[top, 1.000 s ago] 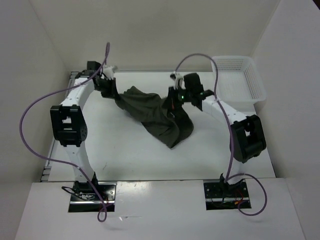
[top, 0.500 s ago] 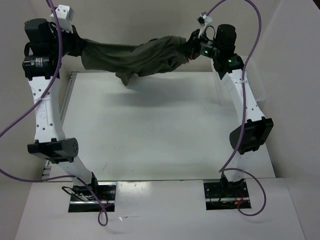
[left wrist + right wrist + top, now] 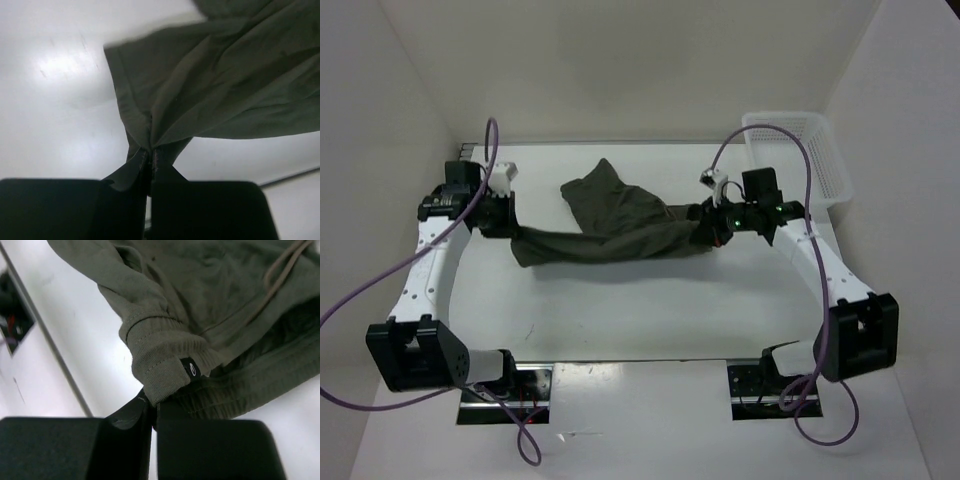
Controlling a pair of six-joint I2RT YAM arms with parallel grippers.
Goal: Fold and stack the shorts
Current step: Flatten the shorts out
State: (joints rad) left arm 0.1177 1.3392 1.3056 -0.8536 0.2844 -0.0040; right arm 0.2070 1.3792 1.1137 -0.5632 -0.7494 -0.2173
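Observation:
The dark olive-green shorts (image 3: 610, 232) are stretched between my two arms across the middle of the white table, with one leg trailing back toward the far side. My left gripper (image 3: 510, 228) is shut on the left end of the cloth; in the left wrist view the shorts (image 3: 225, 85) fan out from my left gripper (image 3: 150, 152), whose jaws pinch a thin corner. My right gripper (image 3: 708, 225) is shut on the right end. In the right wrist view my right gripper (image 3: 154, 407) clamps the ribbed waistband of the shorts (image 3: 210, 305), next to a small black label.
A white mesh basket (image 3: 815, 160) stands at the back right corner of the table (image 3: 650, 310). White walls close in the sides and back. Purple cables loop off both arms.
Half a second ago both arms held the shorts stretched high near the back wall. They have now come down and toward the front, and the shorts hang low over the table.

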